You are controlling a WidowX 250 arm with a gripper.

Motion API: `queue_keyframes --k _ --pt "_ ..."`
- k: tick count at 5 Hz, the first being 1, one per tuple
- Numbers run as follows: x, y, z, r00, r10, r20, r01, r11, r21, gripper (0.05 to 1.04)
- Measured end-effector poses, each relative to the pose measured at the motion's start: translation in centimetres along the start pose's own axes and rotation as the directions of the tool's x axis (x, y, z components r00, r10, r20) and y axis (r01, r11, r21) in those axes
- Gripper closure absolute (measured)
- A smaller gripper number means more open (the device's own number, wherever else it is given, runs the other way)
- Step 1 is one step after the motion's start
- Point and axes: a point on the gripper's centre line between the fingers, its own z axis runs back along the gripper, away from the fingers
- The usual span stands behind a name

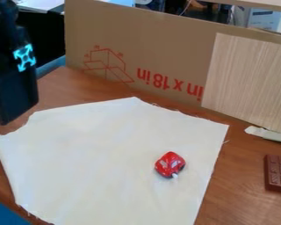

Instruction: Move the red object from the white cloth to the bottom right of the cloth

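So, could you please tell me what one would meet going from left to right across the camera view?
Black robot arm → red object on the white cloth → brown segmented bar on the wooden table.

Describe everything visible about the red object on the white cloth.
The small, rounded, glossy red object looks like hard plastic, perhaps a toy car. It has pale grey patches on top, dark spots along its lower edges and a white nub at its bottom. It rests on the spread white cloth, right of the cloth's middle, touching nothing else.
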Motion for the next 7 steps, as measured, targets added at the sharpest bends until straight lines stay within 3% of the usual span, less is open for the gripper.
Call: queue_keyframes --k 1,2,3,4,5,6,7 --pt "-0.1 0.0 -0.4 1.0 0.009 0.0 -0.009 1.0 -0.002 0.082" --pt "0.6 -1.5 -4.5 0.995 -0.059 0.08 0.06 0.998 -0.008 0.082" --pt "2.1 -2.3 -9.9 0.99 -0.089 0.112 0.087 0.996 0.018 0.082" --pt "4.4 -2.9 -15.2 0.97 -0.178 0.164 0.17 0.984 0.062 0.082" --pt "7.3 -3.0 -18.7 0.954 -0.22 0.204 0.212 0.976 0.059 0.082" --pt "10.3 -2.4 -20.0 0.919 -0.286 0.27 0.271 0.958 0.093 0.082" --pt "12.4 -1.7 -20.4 0.915 -0.279 0.292 0.263 0.96 0.094 0.082"
